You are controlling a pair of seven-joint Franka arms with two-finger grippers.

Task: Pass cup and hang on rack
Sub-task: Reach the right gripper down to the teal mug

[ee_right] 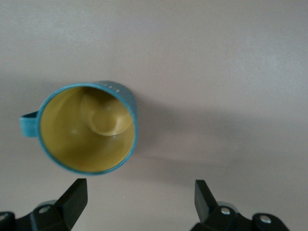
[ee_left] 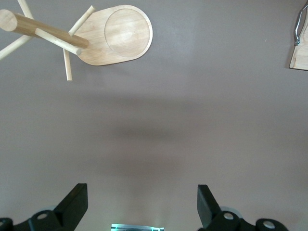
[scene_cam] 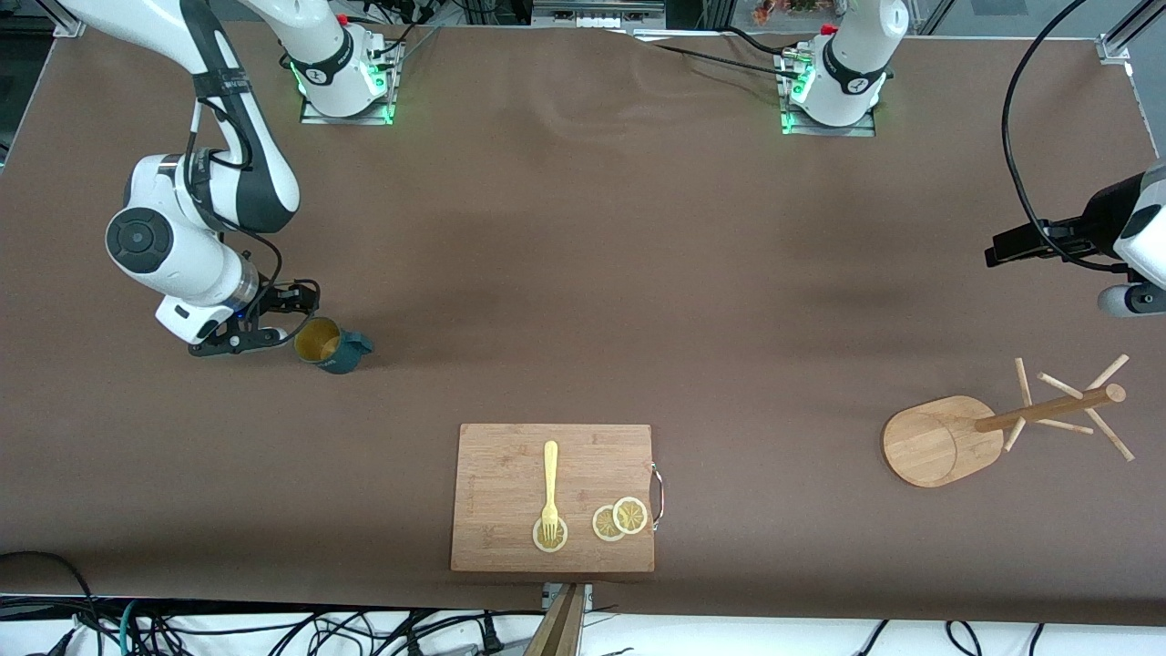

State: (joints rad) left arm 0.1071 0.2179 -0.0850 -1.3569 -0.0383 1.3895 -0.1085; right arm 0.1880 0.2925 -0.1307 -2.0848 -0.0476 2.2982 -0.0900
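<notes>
Both grippers spread: right gripper beside the cup, left gripper cut off near the rack.

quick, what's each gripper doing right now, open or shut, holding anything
Right gripper: open, holding nothing, beside the small dark teal-blue cup.
Left gripper: open, empty, waiting above bare table by the light wooden rack.

The cup was dark teal outside and yellowish-tan inside. The rack was pale wood, its grain showing on the oval base. The board was a warmer brown wood, carrying a pale yellow fork and yellow lemon slices with lighter rims. The table was plain brown. Both grippers had black fingers on white arms
</notes>
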